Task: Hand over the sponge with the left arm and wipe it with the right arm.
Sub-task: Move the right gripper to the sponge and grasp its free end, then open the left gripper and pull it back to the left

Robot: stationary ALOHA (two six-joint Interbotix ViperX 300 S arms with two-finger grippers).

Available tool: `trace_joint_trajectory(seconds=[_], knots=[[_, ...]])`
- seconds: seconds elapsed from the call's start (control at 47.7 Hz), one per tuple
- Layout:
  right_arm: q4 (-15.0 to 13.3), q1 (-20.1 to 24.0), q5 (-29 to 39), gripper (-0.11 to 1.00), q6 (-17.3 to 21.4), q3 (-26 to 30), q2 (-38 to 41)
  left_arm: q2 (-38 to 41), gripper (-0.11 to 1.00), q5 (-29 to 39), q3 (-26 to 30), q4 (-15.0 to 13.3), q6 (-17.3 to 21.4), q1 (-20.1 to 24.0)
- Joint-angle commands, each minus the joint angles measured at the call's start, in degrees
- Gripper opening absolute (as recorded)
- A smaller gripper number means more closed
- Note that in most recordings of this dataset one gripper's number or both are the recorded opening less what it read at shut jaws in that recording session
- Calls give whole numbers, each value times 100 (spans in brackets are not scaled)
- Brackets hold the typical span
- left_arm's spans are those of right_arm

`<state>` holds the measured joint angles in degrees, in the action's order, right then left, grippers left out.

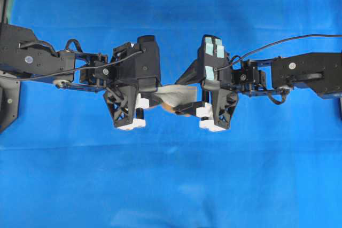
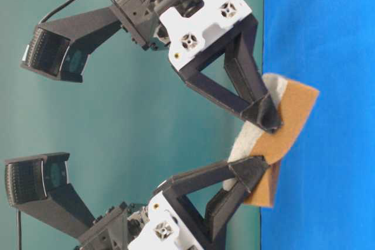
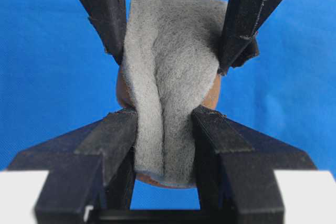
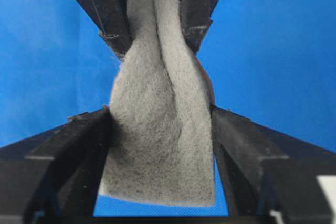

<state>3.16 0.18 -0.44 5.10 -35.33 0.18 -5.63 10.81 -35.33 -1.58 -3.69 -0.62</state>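
Note:
The sponge (image 1: pixel 170 96) hangs above the blue table between the two arms, grey felt side up, with the orange layer (image 2: pixel 290 122) underneath. My left gripper (image 3: pixel 165 114) is shut on one end and squeezes it into a narrow fold. My right gripper (image 4: pixel 160 113), the one with teal patches (image 1: pixel 212 52), stands wide around the other end. Both of its fingers (image 4: pixel 89 140) press against the sponge's sides, and that end keeps nearly its full width. The two grippers (image 1: pixel 152 95) (image 1: pixel 186 93) face each other tip to tip at mid-table.
Blue cloth (image 1: pixel 171 185) covers the whole table under the arms. The black arm bases (image 1: pixel 21 62) (image 1: pixel 315 73) sit at the left and right edges. Cables (image 1: pixel 278 42) loop above the right forearm.

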Motion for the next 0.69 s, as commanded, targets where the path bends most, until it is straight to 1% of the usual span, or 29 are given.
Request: trace_joint_trajectory(seconds=[0.0,0.042,0.084,0.147,0.189,0.272,0.356,0.503,0.524,0.545,0.67], knots=[[-9,-9,35,66,-35,105,-53,-97,24,-132,26,0,9,-9],[-9,-9,97,59,-44,114,-53,-97,24,-185,18,0,18,-9],[-18,-9,167,50,-53,123,-53,-105,24,-255,9,9,35,-9],[-18,-9,272,37,-70,141,-62,-114,21,-325,0,26,44,-9],[-18,-9,316,33,-70,141,-79,-114,20,-352,0,26,44,-9],[-18,-9,378,33,-70,132,-123,-114,20,-360,0,35,62,-9],[-18,-9,378,33,-70,105,-167,-123,20,-369,-18,44,185,-9],[-18,-9,475,33,-62,53,-308,-211,21,-378,-97,26,264,-9],[-18,-9,501,33,-62,44,-334,-237,23,-378,-123,35,272,-9],[-18,-9,527,33,-62,35,-360,-264,28,-387,-149,26,272,-9],[-18,35,677,33,-53,-26,-545,-545,66,-571,-378,26,281,-9]])
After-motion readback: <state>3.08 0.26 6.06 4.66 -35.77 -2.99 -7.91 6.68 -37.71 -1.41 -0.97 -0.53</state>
